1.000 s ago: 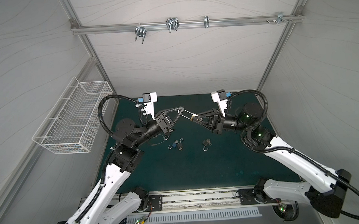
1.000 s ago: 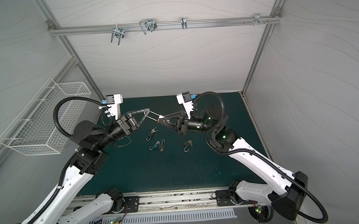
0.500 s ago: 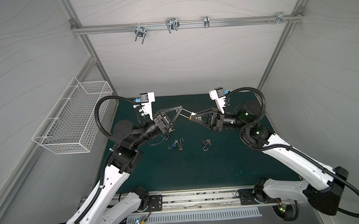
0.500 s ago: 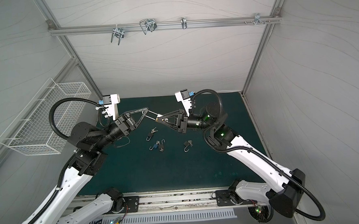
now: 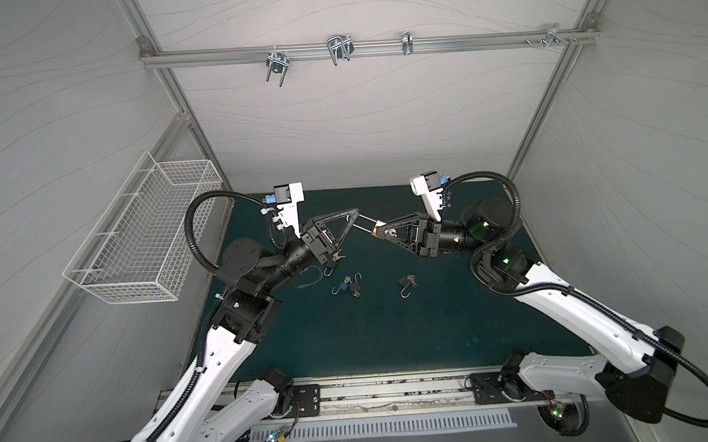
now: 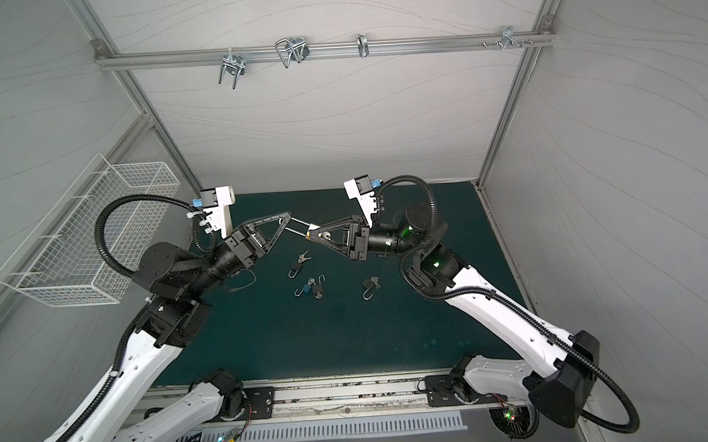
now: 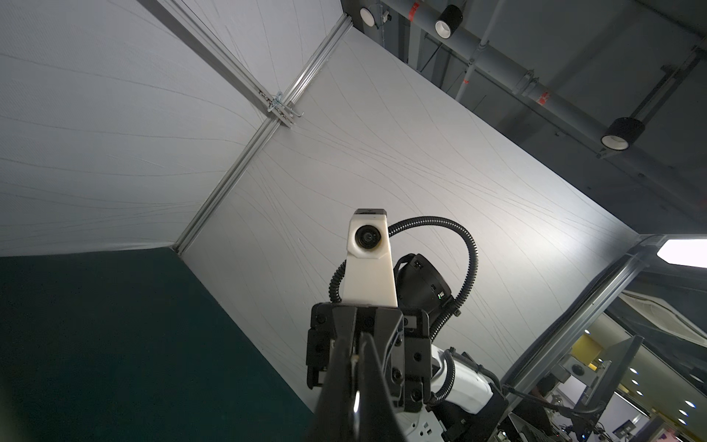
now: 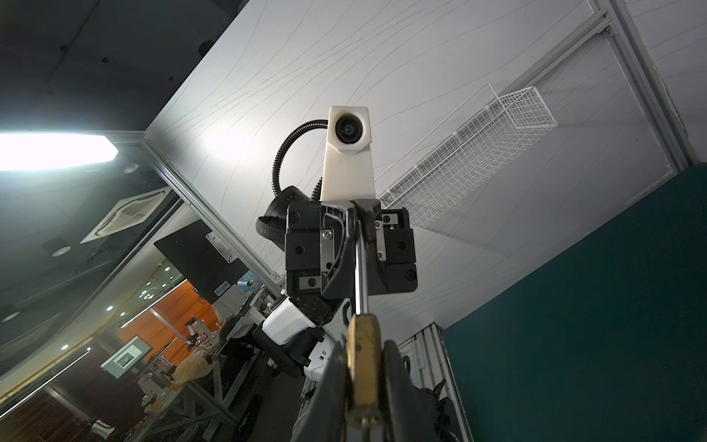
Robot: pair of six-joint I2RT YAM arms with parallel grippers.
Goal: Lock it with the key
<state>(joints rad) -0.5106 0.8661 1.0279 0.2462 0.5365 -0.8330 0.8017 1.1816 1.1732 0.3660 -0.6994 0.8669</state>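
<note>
The right wrist view alone shows us the brass padlock (image 8: 363, 336) pinched between the barely parted jaws of the right gripper (image 8: 363, 356), its shackle (image 8: 361, 268) clamped in the closed left gripper (image 8: 355, 208). Both top views place it high above the far mat (image 5: 391, 332), with loose padlocks (image 6: 367, 285) lying beneath and the wire basket (image 5: 149, 241) on the left. We cannot make out the key.

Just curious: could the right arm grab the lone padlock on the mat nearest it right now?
Probably not yet: the right tool is shut on the brass padlock held in the air. The lone padlock itself lies unobstructed below.
</note>
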